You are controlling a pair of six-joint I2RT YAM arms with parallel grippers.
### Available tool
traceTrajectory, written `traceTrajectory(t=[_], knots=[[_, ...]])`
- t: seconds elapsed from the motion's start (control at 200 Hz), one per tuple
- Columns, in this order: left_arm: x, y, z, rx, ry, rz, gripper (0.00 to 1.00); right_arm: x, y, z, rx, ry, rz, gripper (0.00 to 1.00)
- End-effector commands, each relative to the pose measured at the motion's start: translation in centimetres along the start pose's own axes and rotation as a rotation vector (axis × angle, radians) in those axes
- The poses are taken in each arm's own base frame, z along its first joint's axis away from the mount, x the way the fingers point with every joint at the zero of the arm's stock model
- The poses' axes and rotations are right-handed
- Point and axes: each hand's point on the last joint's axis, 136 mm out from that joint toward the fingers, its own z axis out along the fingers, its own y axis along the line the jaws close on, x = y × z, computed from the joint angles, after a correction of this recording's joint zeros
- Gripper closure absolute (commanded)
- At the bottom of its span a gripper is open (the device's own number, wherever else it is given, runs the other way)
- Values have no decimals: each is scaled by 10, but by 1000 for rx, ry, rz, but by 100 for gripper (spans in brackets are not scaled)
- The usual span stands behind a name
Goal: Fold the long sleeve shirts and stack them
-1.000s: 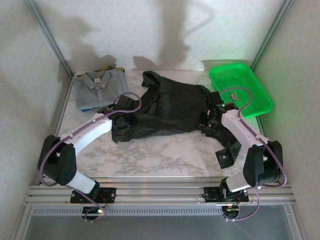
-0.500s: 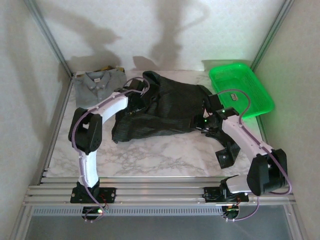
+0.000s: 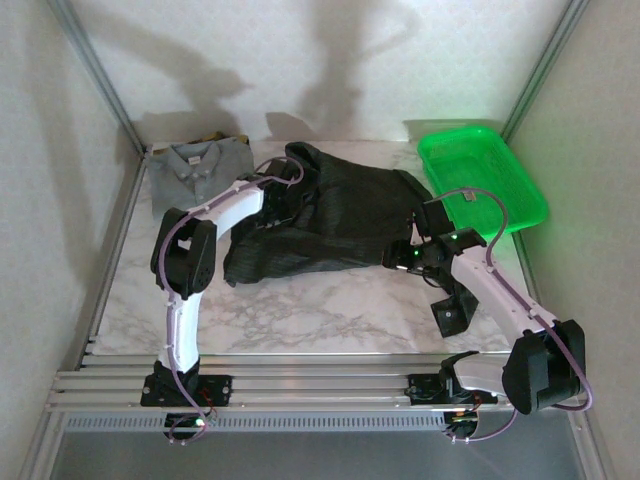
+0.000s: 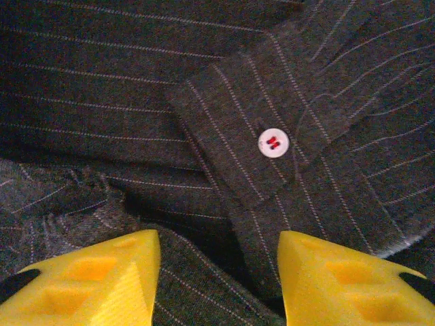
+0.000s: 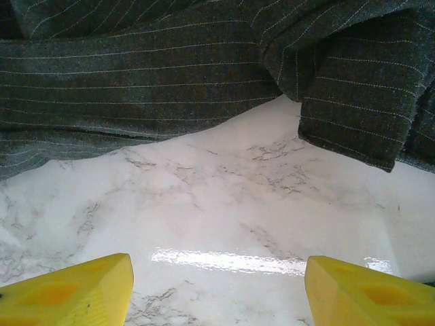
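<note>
From above, the bright green basket (image 3: 497,201) sits at the far right corner of the marble table (image 3: 300,310), and I can see its mesh floor all over. The dark striped shirt (image 3: 345,215) lies in a rumpled heap mid-table, a little left of the basket. The grey-blue shirt (image 3: 195,172) lies folded flat in the far left corner, collar up. The left gripper (image 3: 288,190) is down on the far left part of the dark shirt. The right gripper (image 3: 403,258) hovers well clear of the table at the shirt's near right edge.

At the left wrist, the yellow fingers (image 4: 88,282) stand apart just above the striped cloth. Fabric lies under the gap, but nothing is pinched. Ahead of them lies a cuff (image 4: 238,129) with a white button (image 4: 273,143) sewn in red thread.

At the right wrist, the fingers (image 5: 68,288) are spread wide over bare marble with nothing between them. The dark shirt's folded edge lies just beyond.
</note>
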Motion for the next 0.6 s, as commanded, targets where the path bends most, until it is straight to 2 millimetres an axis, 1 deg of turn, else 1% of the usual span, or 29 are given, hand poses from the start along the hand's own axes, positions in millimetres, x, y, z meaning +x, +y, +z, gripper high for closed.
traceTrajectory(t=[0.0, 0.05, 0.135, 0.195, 0.26, 0.31, 0.465, 0.546, 0.591], knots=[[15, 13, 13, -49, 51, 25, 61, 1, 5, -3, -18, 4, -28, 32], [18, 15, 12, -50, 51, 23, 65, 0, 5, -2, -17, 4, -28, 32], [24, 18, 12, -39, 59, 21, 77, -2, 7, -2, -20, 2, -27, 32], [30, 18, 11, -25, 73, 16, 86, -3, 7, -2, -18, 0, -25, 33], [32, 14, 2, 13, 62, 5, 98, -5, 7, -2, -16, -3, -20, 33], [29, 9, -9, 43, 39, -4, 100, -5, 7, -1, -17, -3, -16, 33], [23, 3, -45, 97, -37, -19, 100, -6, 7, 2, -11, 2, -5, 33], [20, 5, -64, 114, -84, -28, 100, -6, 7, 3, -11, 4, 1, 33], [22, 6, -72, 124, -101, -36, 100, -7, 7, 4, -9, 5, 5, 33]])
